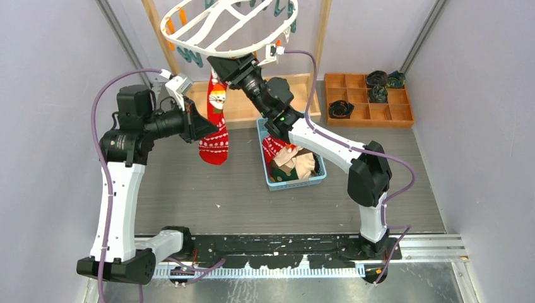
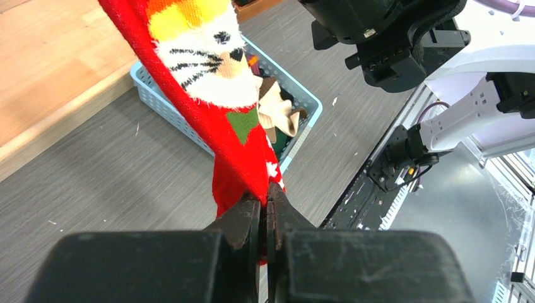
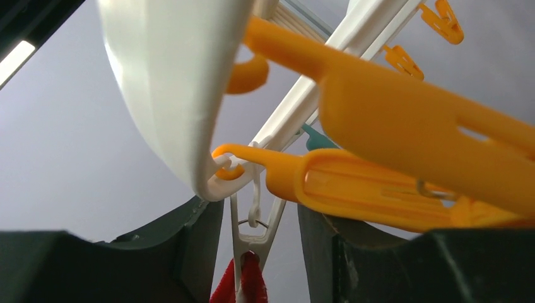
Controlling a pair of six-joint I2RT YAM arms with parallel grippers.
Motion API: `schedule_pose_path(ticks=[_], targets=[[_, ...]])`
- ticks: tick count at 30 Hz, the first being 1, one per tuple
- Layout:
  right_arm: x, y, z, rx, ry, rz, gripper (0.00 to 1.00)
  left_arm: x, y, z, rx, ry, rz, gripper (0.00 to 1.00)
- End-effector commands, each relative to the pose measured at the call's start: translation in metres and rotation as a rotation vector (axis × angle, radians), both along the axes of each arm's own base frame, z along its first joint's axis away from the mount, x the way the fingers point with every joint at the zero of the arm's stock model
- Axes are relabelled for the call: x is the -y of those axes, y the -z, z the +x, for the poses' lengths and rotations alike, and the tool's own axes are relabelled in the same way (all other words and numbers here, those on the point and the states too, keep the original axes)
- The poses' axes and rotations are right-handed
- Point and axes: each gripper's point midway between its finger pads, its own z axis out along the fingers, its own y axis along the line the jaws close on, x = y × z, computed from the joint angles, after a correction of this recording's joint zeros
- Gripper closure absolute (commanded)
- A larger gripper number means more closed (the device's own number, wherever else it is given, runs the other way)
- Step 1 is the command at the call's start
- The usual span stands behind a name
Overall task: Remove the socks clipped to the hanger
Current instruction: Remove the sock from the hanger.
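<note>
L end effector [image 2: 265,208] pinches the red sock [image 2: 208,82] tight, and R end effector [image 3: 258,218], at 12 o'clock above it, sits part open round the white clip [image 3: 252,243] under the hanger [image 3: 170,95].

A light-blue basket [image 1: 296,185] sits on the grey table [image 1: 189,196] near a wooden compartment tray [image 1: 386,112].

Robot lab cell: left arm [image 1: 117,189] and right arm [image 1: 328,148] bolted to a black rail [image 1: 277,243], grey table [image 1: 189,189], plain walls [image 1: 50,95] around, loose purple cable [image 1: 104,95].
</note>
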Motion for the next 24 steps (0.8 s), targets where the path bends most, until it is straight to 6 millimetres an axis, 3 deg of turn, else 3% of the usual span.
schedule_pose_path(ticks=[1,2,6,9,14,15,16,19,21,24], targets=[[0.006,-0.015,-0.01,0.033,-0.017,0.022,0.5,0.002,-0.009,-0.016,0.0,0.027,-0.005,1.0],[0.007,-0.013,-0.01,0.031,-0.013,0.021,0.53,0.002,-0.009,-0.017,0.0,0.026,-0.005,1.0],[0.014,-0.016,-0.01,0.033,0.012,0.047,0.89,0.001,-0.008,-0.016,-0.002,0.02,-0.001,1.0],[0.017,-0.023,-0.012,0.042,0.016,0.06,0.98,0.0,-0.004,-0.015,-0.007,0.014,0.01,1.0],[0.02,-0.03,-0.015,0.056,0.004,0.065,0.99,-0.004,0.01,-0.014,-0.017,0.009,0.047,1.0],[0.021,-0.03,-0.016,0.057,-0.002,0.065,0.94,-0.005,0.014,-0.014,-0.015,0.009,0.059,1.0],[0.021,-0.028,-0.017,0.057,-0.007,0.062,0.81,-0.007,0.016,-0.015,-0.011,0.005,0.069,1.0],[0.022,-0.018,-0.025,0.064,-0.039,0.033,0.39,-0.009,0.021,-0.018,-0.005,0.008,0.089,1.0],[0.024,-0.007,-0.034,0.068,-0.063,0.002,0.03,-0.01,0.021,-0.021,0.002,0.011,0.094,1.0],[0.027,0.018,-0.059,0.098,-0.139,-0.066,0.0,-0.009,0.02,-0.026,0.011,0.017,0.094,1.0]])
